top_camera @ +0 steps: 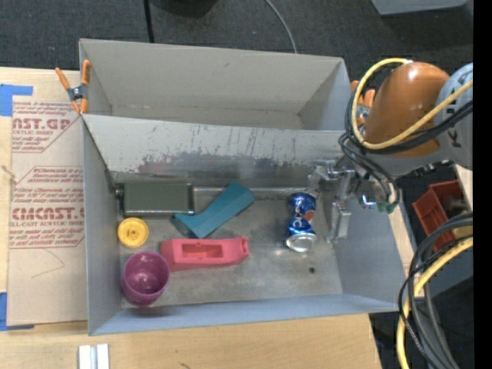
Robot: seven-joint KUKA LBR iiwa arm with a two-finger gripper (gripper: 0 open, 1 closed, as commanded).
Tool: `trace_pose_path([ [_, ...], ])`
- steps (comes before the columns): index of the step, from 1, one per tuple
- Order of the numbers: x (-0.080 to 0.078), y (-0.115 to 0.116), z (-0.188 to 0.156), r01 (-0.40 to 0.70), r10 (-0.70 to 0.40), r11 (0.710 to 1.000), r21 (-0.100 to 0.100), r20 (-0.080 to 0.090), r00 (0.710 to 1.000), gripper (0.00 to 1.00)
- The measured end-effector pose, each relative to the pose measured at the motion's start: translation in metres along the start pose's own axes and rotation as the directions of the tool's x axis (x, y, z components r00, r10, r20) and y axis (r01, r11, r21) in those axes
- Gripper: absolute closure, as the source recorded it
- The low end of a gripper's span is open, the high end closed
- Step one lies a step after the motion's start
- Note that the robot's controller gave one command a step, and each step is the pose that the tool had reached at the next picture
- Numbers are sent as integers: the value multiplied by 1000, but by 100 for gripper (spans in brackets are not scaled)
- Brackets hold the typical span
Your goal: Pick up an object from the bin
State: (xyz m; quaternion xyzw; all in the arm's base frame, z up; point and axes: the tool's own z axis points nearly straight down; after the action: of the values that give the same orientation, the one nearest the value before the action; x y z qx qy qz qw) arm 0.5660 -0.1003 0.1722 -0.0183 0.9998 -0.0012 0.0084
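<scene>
**Claw beside the dented blue can at the bin's right end**

The claw [338, 210] hangs low over the right end of the bin [231, 83], just beside a dented blue can [301, 221] that lies on the floor with its silver end toward the near wall. The can is the nearest thing to it. The other things lie well apart to the left: a teal block [215, 212], a pink flat piece [204, 252], a purple cup [144, 277], a yellow disc [133, 232] and a grey slab [156, 197].

If the can is the pick, the claw probably has to move a little left so that it sits squarely over the can's body, not its edge. A round, crushed can will likely roll or skid when pushed from one side, so closing across its narrow width, near the middle, looks safest. The right wall stands near, which leaves little room on that side.

How far the claw is open I cannot tell, since its metal parts overlap from this angle. Nothing is visible in its grip, and I cannot say whether it touches the can.
</scene>
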Motion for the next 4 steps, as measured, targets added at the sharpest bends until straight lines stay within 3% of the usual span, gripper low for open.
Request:
trace_pose_path([
  [1, 11, 43, 43, 103, -103, 995, -5, -23, 994, 0],
  [2, 14, 57, 73, 39, -39, 999, -6, -9, 999, 0],
  [3, 14, 24, 87, -156, 156, 988, 1, -17, 988, 100],
  [4, 14, 24, 87, -156, 156, 988, 1, -16, 988, 100],
])
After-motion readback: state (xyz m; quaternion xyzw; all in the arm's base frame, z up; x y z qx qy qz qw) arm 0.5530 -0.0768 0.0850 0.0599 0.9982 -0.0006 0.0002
